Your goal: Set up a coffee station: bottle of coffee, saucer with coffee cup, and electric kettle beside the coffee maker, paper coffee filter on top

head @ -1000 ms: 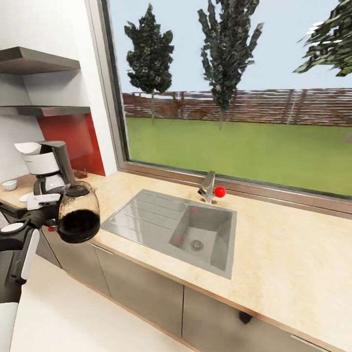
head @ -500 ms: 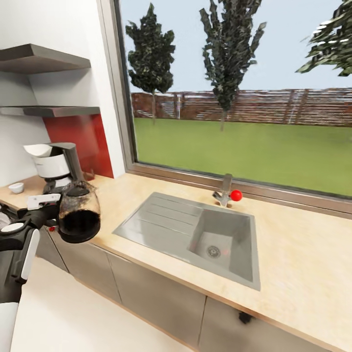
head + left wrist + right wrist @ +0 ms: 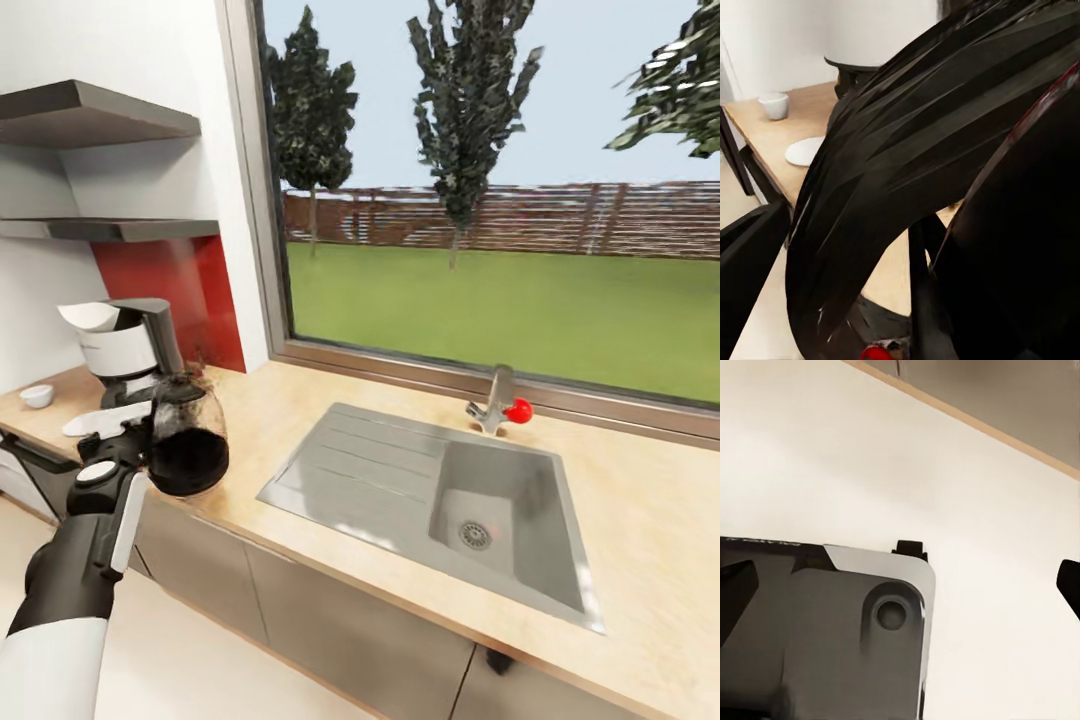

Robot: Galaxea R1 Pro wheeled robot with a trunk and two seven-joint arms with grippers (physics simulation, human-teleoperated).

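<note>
Coffee bottle [image 3: 187, 437] is seen at left of centre in the head view, a rounded glass vessel dark with contents, held just above the front edge of the surface [image 3: 640, 520]. It is pinched by the left jaws [image 3: 150, 440], which are closed on its handle; the black-and-white left arm rises from the lower left corner of the frame. In the left wrist view the bottle's dark curved handle is seen very close.

Coffee maker [image 3: 125, 345] is noted just behind the bottle, at mid left, standing on the surface with a white paper filter [image 3: 88, 316] seated on top. A white saucer [image 3: 105, 419] lies flat in front of its base, and a small white cup [image 3: 38, 396] stands apart at the far left edge. Both are also recorded in the left wrist view: cup [image 3: 774, 105] and saucer [image 3: 805, 151], separate from each other.

Sink [image 3: 440, 495] is set into the surface right of centre, with a tap [image 3: 495, 402] bearing a red knob behind it. Two shelves [image 3: 90, 115] are fixed at upper left.

In the right wrist view pale floor [image 3: 945, 457] and a grey robot part are seen; the state of the right jaws cannot be told.
</note>
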